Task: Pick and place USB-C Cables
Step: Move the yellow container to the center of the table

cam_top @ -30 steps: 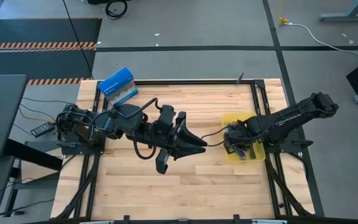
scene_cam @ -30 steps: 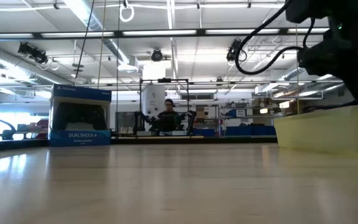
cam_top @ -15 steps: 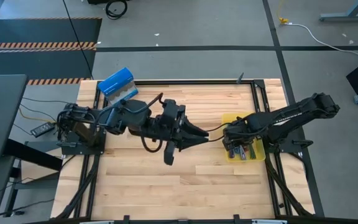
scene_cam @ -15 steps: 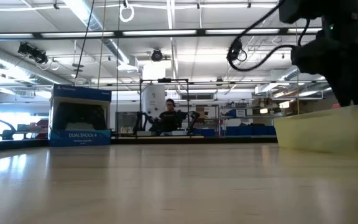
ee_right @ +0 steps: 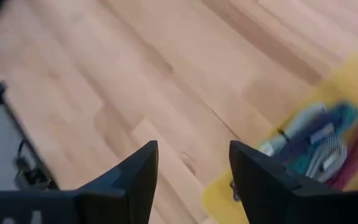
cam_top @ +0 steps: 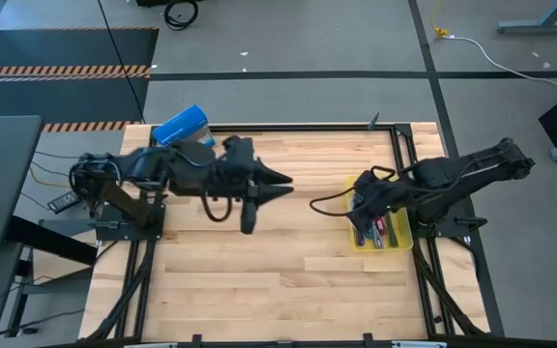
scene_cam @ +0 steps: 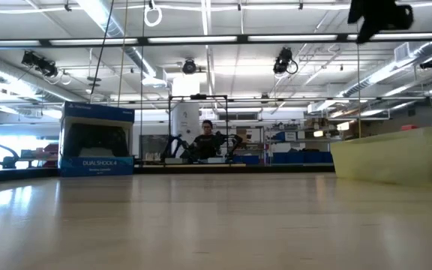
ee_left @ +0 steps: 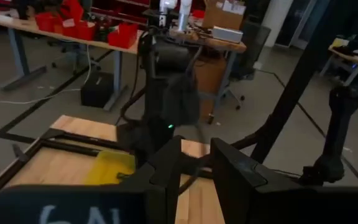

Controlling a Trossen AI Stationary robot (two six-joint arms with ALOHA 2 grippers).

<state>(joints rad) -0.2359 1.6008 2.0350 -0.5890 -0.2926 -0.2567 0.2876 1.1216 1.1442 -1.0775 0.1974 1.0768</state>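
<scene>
While slim cables (ee_right: 319, 140) fill the yellow tray (cam_top: 403, 230), right pincer (ee_right: 191, 165) gapes.

I see a light wooden plank bench (cam_top: 288, 261) inside a black frame. A shallow yellow tray (cam_top: 396, 240) sits on it near the right edge. A blue box (cam_top: 180, 127) printed DUALSHOCK 4 stands at the far-left corner. Between the two, my feeds show only planks.

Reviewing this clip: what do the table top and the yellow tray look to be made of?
Table top: wood, pale planks with visible grain and seams, smooth low sheen. Yellow tray: probably plastic, given its uniform matte yellow and thin moulded-looking walls; not certain.
</scene>
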